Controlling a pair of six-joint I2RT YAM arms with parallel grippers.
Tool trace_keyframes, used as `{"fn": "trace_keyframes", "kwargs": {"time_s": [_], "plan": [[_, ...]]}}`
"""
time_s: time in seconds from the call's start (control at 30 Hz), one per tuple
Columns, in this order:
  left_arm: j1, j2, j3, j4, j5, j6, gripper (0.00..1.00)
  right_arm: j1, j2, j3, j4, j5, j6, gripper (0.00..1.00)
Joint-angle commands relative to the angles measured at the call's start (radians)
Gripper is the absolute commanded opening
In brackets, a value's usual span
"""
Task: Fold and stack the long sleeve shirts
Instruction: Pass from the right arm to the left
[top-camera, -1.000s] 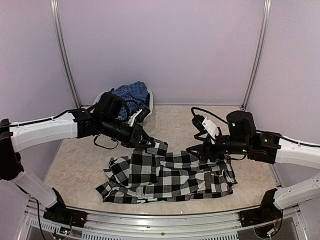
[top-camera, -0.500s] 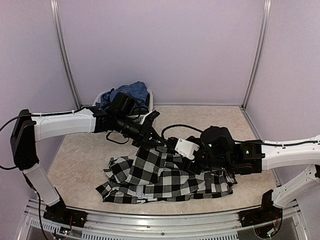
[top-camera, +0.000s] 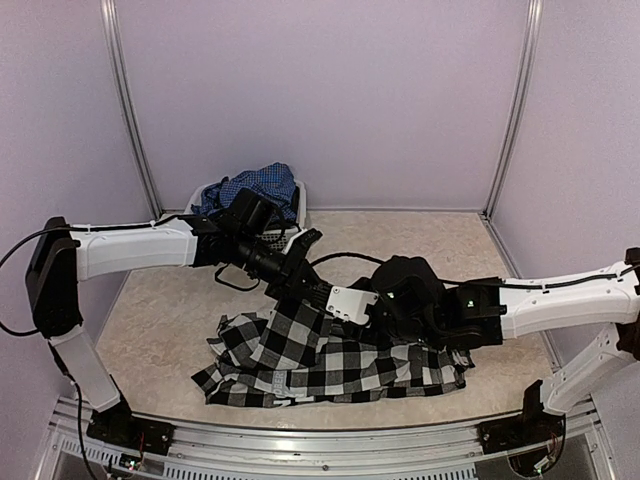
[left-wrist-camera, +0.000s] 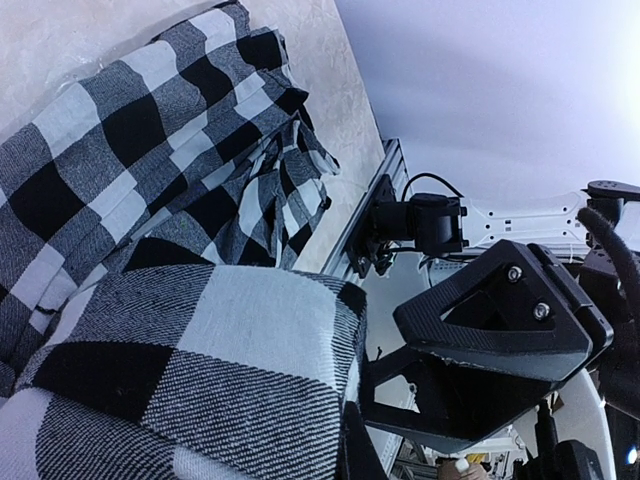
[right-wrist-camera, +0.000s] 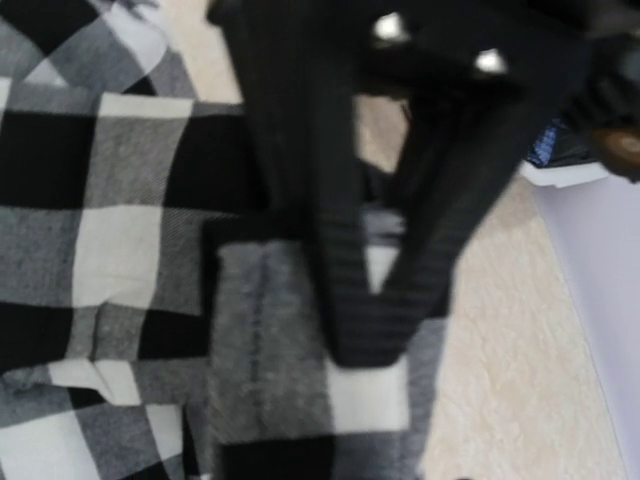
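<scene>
The black-and-white checked shirt (top-camera: 330, 360) lies crumpled across the front of the table. Its upper edge is lifted by my left gripper (top-camera: 300, 285), which is shut on a fold of the check cloth (left-wrist-camera: 180, 350). My right gripper (top-camera: 346, 305) has reached in from the right and sits just beside the left one, over the same raised edge. In the right wrist view a black finger (right-wrist-camera: 365, 300) rests on the checked cloth (right-wrist-camera: 110, 250), and the gap between the jaws does not show. The blue shirt (top-camera: 262, 185) is heaped in the basket at the back.
The white mesh basket (top-camera: 300, 212) stands at the back left against the wall. Bare beige tabletop (top-camera: 440, 240) stretches to the back right. The metal frame rail (top-camera: 320, 440) runs along the near edge.
My right arm has swung left across the shirt, from its right side to the left gripper. The left gripper, still holding the cloth, has shifted slightly right.
</scene>
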Motion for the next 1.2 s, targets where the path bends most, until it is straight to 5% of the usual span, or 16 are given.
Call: {"fn": "trace_keyframes", "kwargs": {"time_s": [0.0,0.17,0.63,0.77,1.17], "plan": [[0.000,0.005,0.033,-0.019,0.018,0.019,0.01,0.016,0.022,0.037,-0.025,0.006,-0.017,0.52],[0.001,0.002,0.033,-0.029,0.009,0.027,0.00,0.028,0.046,0.054,-0.034,0.020,-0.025,0.51],[-0.008,0.003,0.035,-0.040,0.012,0.033,0.00,0.032,0.086,0.069,-0.029,0.100,-0.053,0.02],[-0.009,0.005,0.034,-0.046,0.010,0.045,0.05,0.032,0.071,0.066,-0.028,0.096,-0.043,0.00],[0.052,-0.107,0.001,-0.026,-0.103,0.155,0.80,-0.087,-0.092,0.104,-0.184,-0.138,0.237,0.00]]}}
